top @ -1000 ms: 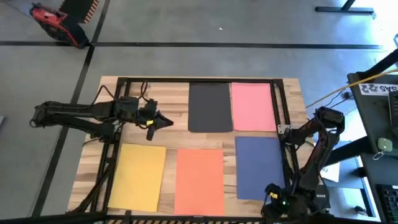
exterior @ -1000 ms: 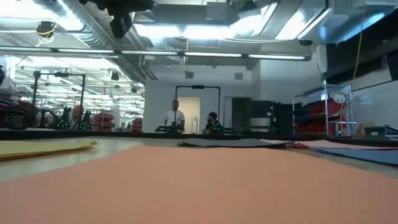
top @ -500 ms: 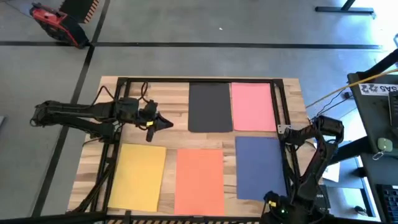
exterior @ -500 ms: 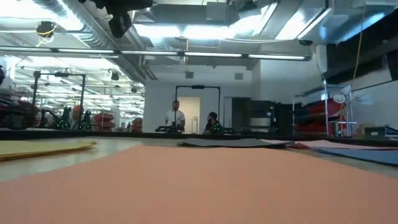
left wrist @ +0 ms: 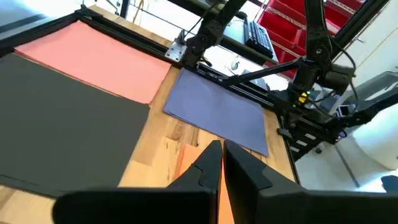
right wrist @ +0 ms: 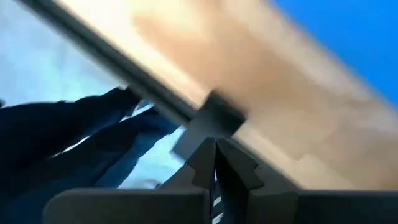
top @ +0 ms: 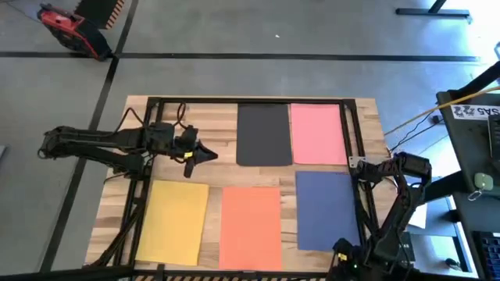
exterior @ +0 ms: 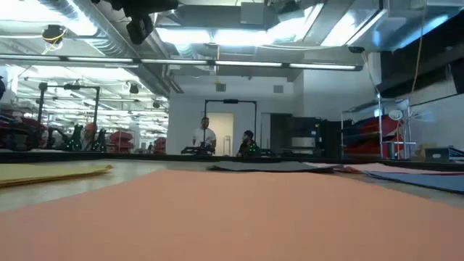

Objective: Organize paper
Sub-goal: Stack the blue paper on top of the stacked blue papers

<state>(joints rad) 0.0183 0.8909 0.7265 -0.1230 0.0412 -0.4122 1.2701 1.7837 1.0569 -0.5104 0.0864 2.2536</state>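
**Five sheets flat, both my grippers empty**

A black metal frame (top: 355, 133) borders my wooden table (top: 215, 168); a red tool (top: 66, 31) lies on the floor beyond it. Two people (exterior: 205, 135) stand far back in the room.

My left gripper (top: 207, 154), fingers pressed together and holding nothing, hangs over bare wood just beside the black sheet (top: 263, 134). My right gripper (top: 361, 165), also pinched closed and empty, sits at the table's near edge by the frame.

Pink (top: 316, 133) touches black along the far row. Yellow (top: 173, 222), orange (top: 251, 227) and blue (top: 326, 209) lie apart in the near row, all flat and plain.
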